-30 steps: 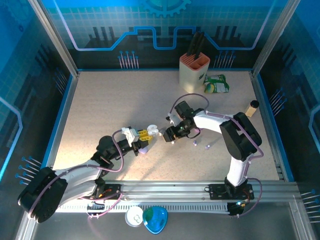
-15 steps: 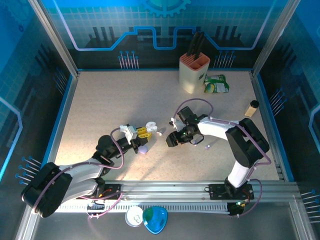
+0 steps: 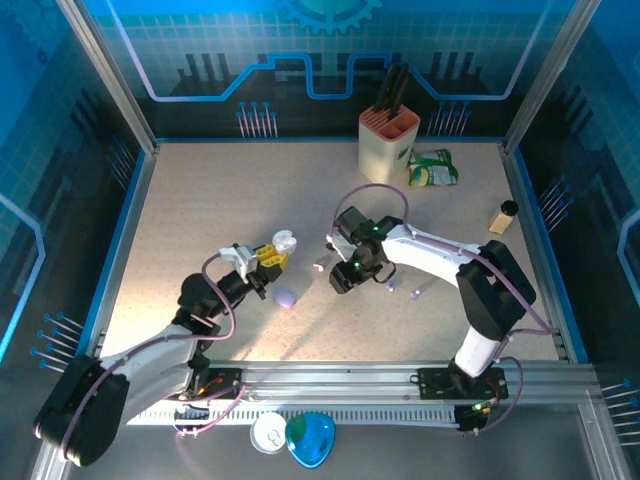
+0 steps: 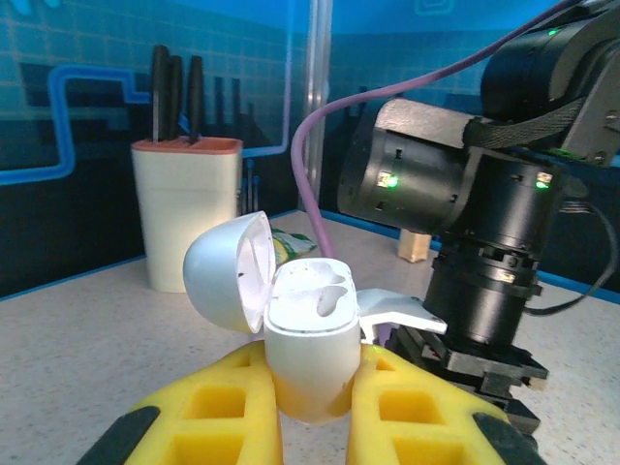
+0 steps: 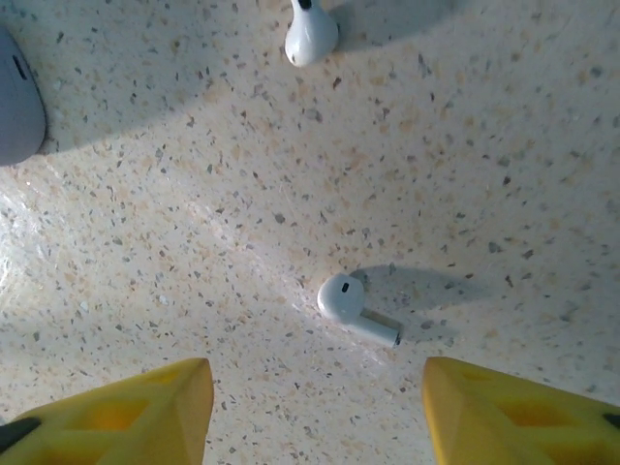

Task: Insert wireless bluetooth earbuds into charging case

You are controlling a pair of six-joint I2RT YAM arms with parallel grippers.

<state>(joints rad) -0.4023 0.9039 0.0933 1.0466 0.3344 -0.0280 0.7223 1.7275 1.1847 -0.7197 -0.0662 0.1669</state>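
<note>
Evenly bright on the pale surface (image 3: 200, 200) seen from above, dim and blue-tinted along the walls (image 3: 60, 200). Washed out to white glare near the front edge (strongest on the left half). Crisp in the right wrist view, with a soft shadow thrown rightward from the nearer earbud (image 5: 354, 308) and a shiny patch at far left. Blurred on the yellow pincer fingertips (image 5: 145, 407) at the bottom. Sharp on the charging case (image 4: 310, 339) in the left wrist view, softer and darker behind, around the knife block (image 4: 189, 208).
</note>
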